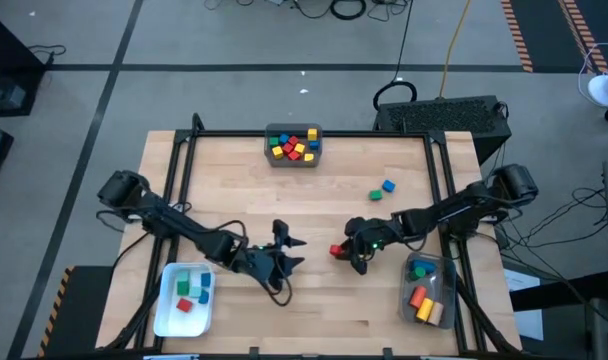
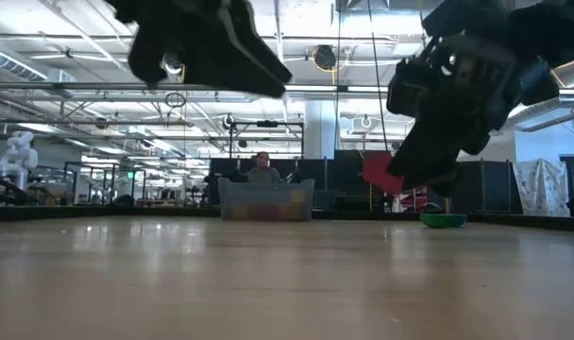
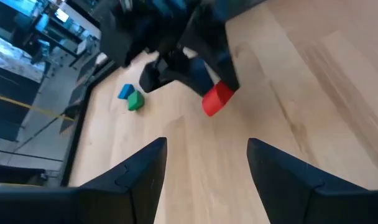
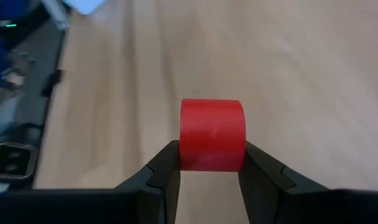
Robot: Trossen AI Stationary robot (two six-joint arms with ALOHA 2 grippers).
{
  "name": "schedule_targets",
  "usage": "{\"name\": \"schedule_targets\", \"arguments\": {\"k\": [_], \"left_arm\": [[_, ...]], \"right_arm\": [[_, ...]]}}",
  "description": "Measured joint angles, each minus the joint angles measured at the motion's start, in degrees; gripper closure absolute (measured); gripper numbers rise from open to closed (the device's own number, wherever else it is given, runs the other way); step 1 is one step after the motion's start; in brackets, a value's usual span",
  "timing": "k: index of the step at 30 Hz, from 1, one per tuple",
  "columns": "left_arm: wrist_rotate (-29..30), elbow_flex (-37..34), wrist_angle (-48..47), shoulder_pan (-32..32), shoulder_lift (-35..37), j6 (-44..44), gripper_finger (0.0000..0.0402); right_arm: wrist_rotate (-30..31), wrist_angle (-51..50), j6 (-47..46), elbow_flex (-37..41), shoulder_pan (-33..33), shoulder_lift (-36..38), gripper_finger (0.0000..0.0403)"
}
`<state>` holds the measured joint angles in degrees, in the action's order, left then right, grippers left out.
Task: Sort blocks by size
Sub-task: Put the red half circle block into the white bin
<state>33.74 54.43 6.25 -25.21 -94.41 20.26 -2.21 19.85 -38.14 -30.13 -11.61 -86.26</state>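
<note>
**Carrying a red block: the right-hand bin lies just beside the loaded pincer**

Pinching a red block between its two fingers, the right pincer hangs above the wooden surface, clear of it, as the low view shows. The block sticks out past the fingertips, toward the surface's middle.

Outward from there, the bin at the right edge sits just beside this pincer, on the side of the right arm's own base, and already holds orange, yellow and blue pieces. The white tray at the left, with green, cyan and red pieces, is well apart, across the middle, and the left pincer stands between, spread and empty. The grey bin of mixed blocks lies at the far edge. Two loose blocks, a green one and a blue one, lie touching behind the right arm.

So the right arm is much nearer the right bin; I judge a drop there needs only a short pull back. Whether this block's size belongs there cannot be told.
</note>
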Motion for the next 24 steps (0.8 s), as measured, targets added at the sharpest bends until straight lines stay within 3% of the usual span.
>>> {"name": "schedule_targets", "arguments": {"k": [7,14,24], "left_arm": [[-6.4,-0.02,5.37,2.98,-3.17,0.09,0.0175],[-11.86,0.0,8.21,5.28,-4.45,0.33,0.0175],[-20.32,0.0,16.31,6.07,-7.29,13.6,0.0175]], "right_arm": [[-1.15,6.7,2.0,-0.04,-1.6,-0.08,0.0288],[-1.12,6.71,4.92,-3.17,-1.64,-1.81,0.0288],[-2.19,5.51,6.5,-6.05,-1.62,-1.77,0.0288]]}}
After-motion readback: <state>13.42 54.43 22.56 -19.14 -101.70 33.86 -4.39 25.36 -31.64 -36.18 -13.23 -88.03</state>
